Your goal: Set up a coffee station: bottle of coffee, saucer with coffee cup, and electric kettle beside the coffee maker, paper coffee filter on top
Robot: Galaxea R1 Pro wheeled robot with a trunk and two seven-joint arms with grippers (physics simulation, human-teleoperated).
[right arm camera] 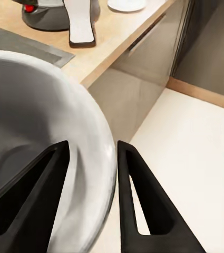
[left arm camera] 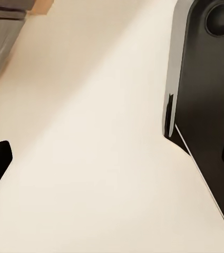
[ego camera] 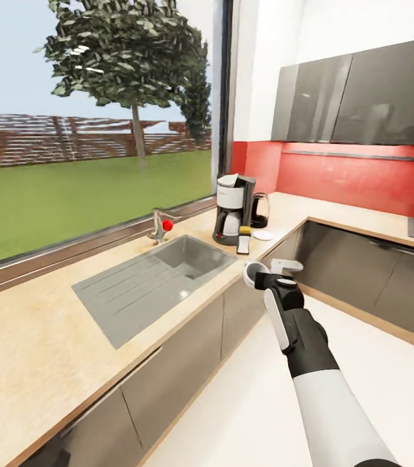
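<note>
The right gripper [ego camera: 257, 275] pinches the rim of the coffee cup [ego camera: 252, 272], one finger inside the bowl and one outside, so the cup hangs clear during transport. It hovers off the countertop [ego camera: 51, 337] edge, short of the coffee maker [ego camera: 233, 209]. The saucer [ego camera: 263, 235] lies just beside the coffee maker, apparently awaiting the cup. The kettle [ego camera: 259, 210] stands beside the coffee maker. The white-and-dark bottle of coffee stands before it. Left gripper state: cannot tell.

The right end effector [ego camera: 259, 275] holds the coffee cup [ego camera: 253, 272] near the kitchen countertop [ego camera: 51, 337].
</note>
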